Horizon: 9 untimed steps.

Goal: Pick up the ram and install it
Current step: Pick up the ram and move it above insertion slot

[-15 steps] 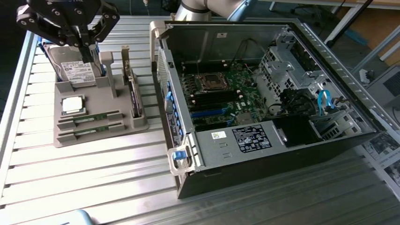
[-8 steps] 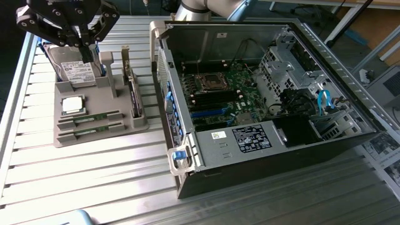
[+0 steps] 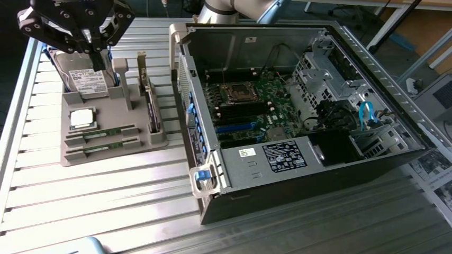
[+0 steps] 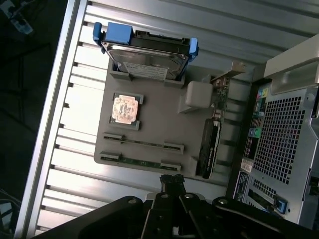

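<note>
Above the grey holder (image 3: pixel 71 159) (image 4: pixel 159 124) on the slatted table (image 3: pixel 106 201), the gripper (image 3: pixel 96 66) (image 4: pixel 172 179) is hovering with its fingers pinched fully together, holding and touching nothing. The two ram sticks (image 3: pixel 106 133) (image 4: pixel 143 144) are lying side by side in the holder's slots.

The black end effector (image 3: pixel 97 61), built of angular linkage plates, hangs in the upper left of the exterior view. It points straight down towards the worktop, its broad body spreading above two slim fingers drawn together side by side. At the top centre of that view, a silver-grey arm tube (image 3: pixel 236 8) slants in from the upper edge of the frame. In the wrist view the dark linkage arms and pivot bolts fan out from the camera and converge on the two black fingertips (image 4: pixel 166 179), which sit closed against each other.
</note>
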### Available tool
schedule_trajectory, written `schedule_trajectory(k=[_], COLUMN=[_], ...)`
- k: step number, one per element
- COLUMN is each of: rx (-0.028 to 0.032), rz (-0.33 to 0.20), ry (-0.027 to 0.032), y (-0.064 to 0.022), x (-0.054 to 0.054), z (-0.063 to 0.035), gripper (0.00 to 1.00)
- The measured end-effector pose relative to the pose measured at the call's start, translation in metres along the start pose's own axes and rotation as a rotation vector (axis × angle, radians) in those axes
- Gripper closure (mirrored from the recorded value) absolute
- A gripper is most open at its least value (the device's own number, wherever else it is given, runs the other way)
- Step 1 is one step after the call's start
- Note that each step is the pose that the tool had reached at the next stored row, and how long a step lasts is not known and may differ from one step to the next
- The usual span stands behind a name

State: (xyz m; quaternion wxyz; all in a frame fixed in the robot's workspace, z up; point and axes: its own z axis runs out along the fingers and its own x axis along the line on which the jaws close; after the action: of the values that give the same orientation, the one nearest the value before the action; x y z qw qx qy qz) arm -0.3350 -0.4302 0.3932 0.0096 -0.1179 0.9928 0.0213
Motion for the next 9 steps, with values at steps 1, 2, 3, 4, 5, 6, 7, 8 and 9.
schedule_trajectory(k=[1, 2, 3, 4, 5, 6, 7, 8, 9], rx=[0.0002, 0.0002, 0.0004, 0.0004, 0.0005, 0.0007, 0.0008, 0.001, 0.0011], rz=[-0.009, -0.015, -0.022, -0.029, -0.035, -0.042, -0.05, -0.056, -0.064], ry=[0.0005, 0.0008, 0.0011, 0.0015, 0.0018, 0.0021, 0.0025, 0.0029, 0.0032], y=[0.0, 0.0, 0.0, 0.0, 0.0, 0.0, 0.0, 0.0, 0.0], x=[0.0, 0.0, 0.0, 0.0, 0.0, 0.0, 0.0, 0.0, 0.0], z=[0.0, 0.0, 0.0, 0.0, 0.0, 0.0, 0.0, 0.0, 0.0], gripper=[0.89, 0.89, 0.89, 0.89, 0.89, 0.89, 0.89, 0.89, 0.89])
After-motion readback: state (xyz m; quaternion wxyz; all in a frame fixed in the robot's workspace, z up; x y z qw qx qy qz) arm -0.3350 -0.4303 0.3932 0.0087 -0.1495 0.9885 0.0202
